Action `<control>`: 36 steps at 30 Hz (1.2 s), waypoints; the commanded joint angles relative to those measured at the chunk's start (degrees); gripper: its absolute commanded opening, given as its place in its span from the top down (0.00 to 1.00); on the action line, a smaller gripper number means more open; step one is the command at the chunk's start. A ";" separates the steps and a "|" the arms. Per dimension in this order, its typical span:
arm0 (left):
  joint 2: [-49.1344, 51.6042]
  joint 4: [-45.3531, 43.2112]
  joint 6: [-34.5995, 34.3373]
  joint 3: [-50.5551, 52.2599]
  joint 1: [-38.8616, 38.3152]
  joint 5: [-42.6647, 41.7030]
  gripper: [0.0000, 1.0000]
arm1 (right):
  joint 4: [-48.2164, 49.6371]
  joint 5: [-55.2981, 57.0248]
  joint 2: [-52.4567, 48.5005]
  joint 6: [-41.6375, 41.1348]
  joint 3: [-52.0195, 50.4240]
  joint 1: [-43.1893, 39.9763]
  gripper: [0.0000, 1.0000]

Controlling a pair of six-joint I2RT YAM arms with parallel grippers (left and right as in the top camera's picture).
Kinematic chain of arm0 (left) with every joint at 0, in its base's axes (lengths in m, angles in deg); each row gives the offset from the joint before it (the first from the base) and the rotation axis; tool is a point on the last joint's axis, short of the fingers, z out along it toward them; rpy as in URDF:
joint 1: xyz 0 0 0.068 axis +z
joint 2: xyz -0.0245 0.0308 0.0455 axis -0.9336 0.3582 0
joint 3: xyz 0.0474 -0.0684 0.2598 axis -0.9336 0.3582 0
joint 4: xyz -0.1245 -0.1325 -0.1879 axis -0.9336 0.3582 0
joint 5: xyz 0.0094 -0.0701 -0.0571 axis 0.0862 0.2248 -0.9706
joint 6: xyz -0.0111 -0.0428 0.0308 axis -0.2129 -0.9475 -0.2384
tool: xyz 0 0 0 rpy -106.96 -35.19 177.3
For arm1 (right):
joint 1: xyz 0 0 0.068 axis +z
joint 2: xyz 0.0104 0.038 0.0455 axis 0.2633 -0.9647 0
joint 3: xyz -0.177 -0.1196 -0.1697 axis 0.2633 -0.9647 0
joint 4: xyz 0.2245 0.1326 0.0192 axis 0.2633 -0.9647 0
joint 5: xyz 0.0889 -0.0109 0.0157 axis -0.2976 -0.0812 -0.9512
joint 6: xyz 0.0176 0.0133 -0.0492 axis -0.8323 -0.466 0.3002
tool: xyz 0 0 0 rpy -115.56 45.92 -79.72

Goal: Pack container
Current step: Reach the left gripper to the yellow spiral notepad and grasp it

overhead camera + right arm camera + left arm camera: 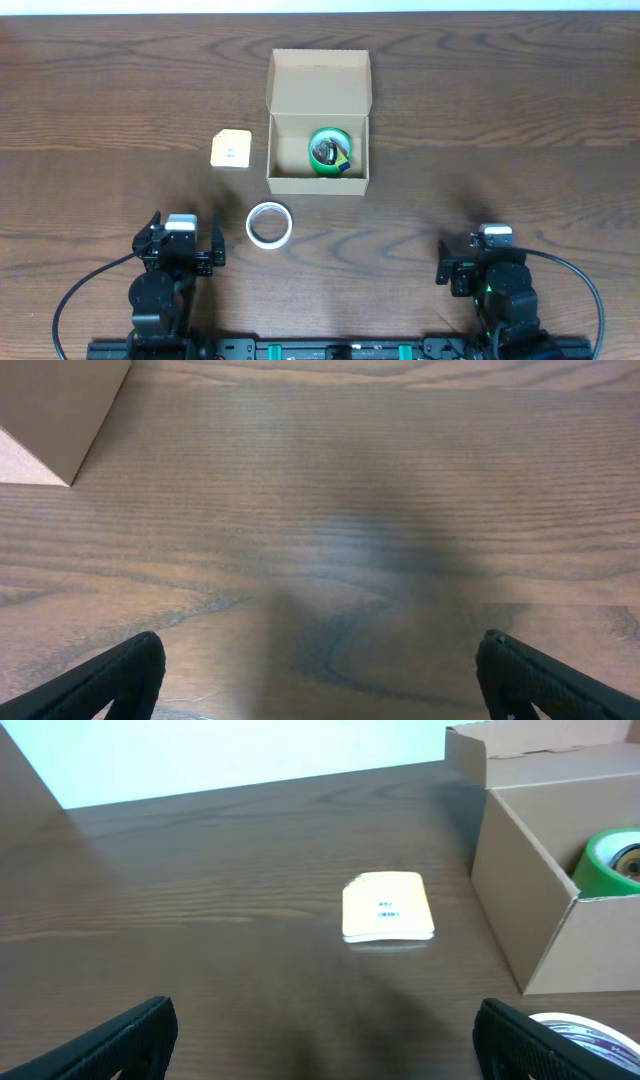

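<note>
The box (318, 80) sits mid-table (500, 120), flap thrown back, with a green roll (328, 150) inside. The left gripper (322, 1038) and right gripper (320, 670) sit well apart from it, jaws spread wide, both empty. A white roll (269, 223) lies near the box's front, and a yellow pad (231, 149) lies to its left.

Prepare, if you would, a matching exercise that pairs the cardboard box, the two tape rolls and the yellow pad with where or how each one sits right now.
Things:
1. green tape roll
2. white tape roll
3. yellow pad
4. cardboard box

Places or states:
A. lid flap open
B. inside the cardboard box
C. on the table, off to the left of the cardboard box
D. on the table, by the cardboard box's front left corner

Pairs: 1-B, 2-D, 3-C, 4-A.
</note>
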 commanded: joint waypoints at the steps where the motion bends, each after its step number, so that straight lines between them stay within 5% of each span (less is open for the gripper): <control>1: -0.33 0.63 2.03 1.25 -0.17 2.05 0.04 | -0.04 -0.22 0.50 0.87 -0.24 -0.42 0.01; 7: 5.62 0.61 2.16 -1.14 -0.22 1.44 0.05 | -0.04 -0.24 0.50 0.87 -0.24 -0.42 0.01; 18: 45.88 -9.64 -13.62 -26.84 -0.22 -4.85 0.05 | -0.04 -0.22 0.50 0.87 -0.24 -0.42 0.01; 23: 59.91 -9.09 -14.99 -38.47 -0.22 -11.06 0.05 | -0.04 -0.22 0.50 0.87 -0.24 -0.42 0.01; 36: 85.74 15.37 -16.48 -65.83 -0.11 -13.53 0.05 | -0.04 -0.24 0.50 0.87 -0.24 -0.42 0.01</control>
